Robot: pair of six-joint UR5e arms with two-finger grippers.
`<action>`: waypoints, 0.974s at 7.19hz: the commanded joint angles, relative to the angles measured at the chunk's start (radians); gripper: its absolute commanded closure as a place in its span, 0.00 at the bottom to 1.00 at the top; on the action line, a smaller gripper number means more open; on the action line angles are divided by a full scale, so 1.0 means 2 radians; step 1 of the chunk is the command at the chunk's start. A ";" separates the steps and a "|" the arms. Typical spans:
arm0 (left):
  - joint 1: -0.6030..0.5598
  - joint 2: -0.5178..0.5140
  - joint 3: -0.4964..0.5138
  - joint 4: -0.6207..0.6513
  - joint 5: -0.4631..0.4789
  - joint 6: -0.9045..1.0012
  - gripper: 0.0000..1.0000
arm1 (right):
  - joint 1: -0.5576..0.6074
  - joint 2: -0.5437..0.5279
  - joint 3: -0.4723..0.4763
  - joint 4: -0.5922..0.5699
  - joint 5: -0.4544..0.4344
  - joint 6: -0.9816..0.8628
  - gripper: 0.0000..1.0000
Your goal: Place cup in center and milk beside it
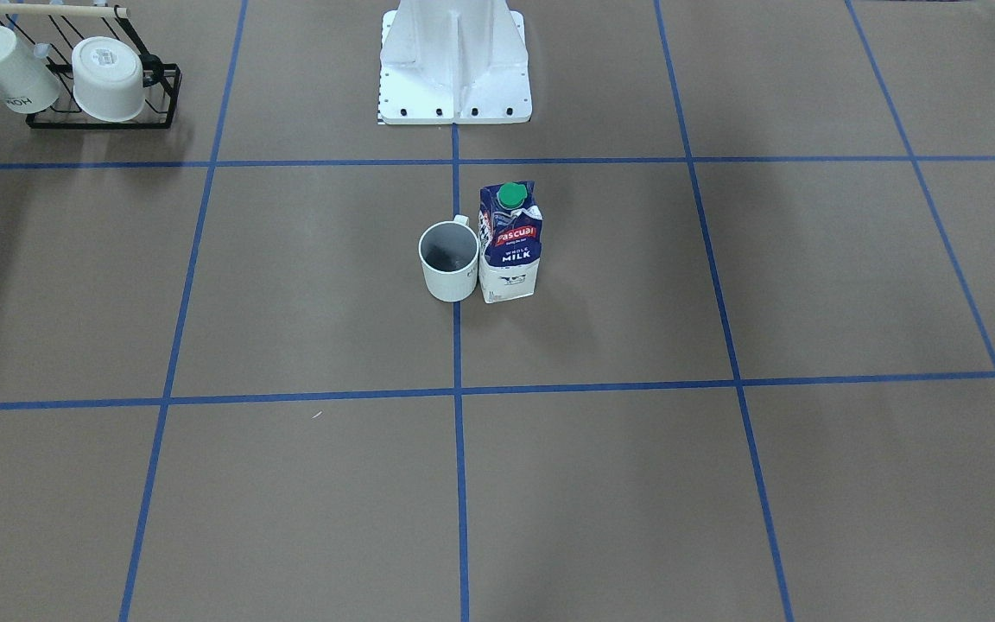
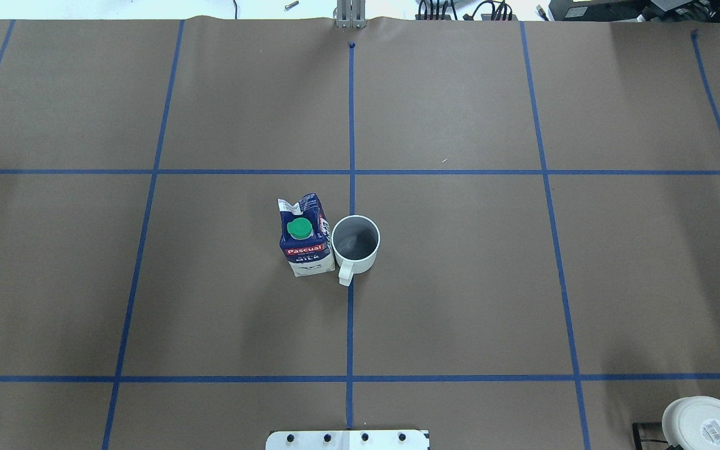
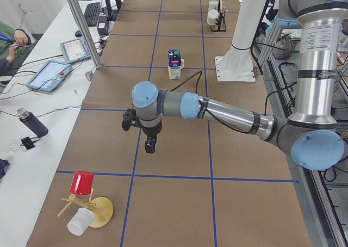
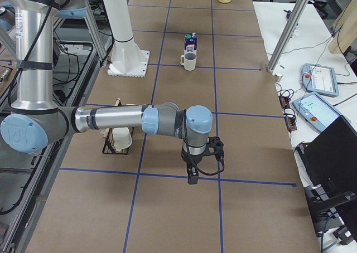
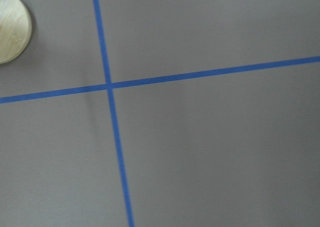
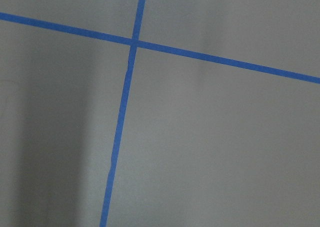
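The cup (image 2: pixel 355 242) stands upright at the middle of the tabletop (image 2: pixel 460 281); the milk (image 2: pixel 305 240) stands just beside it on the robot's left; left pincer (image 3: pixel 149 147) and right pincer (image 4: pixel 192 178) hang well away, and both are open.

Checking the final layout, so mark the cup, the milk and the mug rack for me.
cup (image 2: pixel 355 242): overhead exterior view, grey inside.
milk (image 2: pixel 305 250): overhead exterior view, red logo band.
mug rack (image 1: pixel 148 123): exterior front-facing view, black base bar.
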 commanded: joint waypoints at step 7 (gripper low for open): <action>-0.030 0.030 -0.002 -0.023 0.073 0.009 0.01 | 0.000 -0.006 0.000 0.001 -0.001 -0.009 0.00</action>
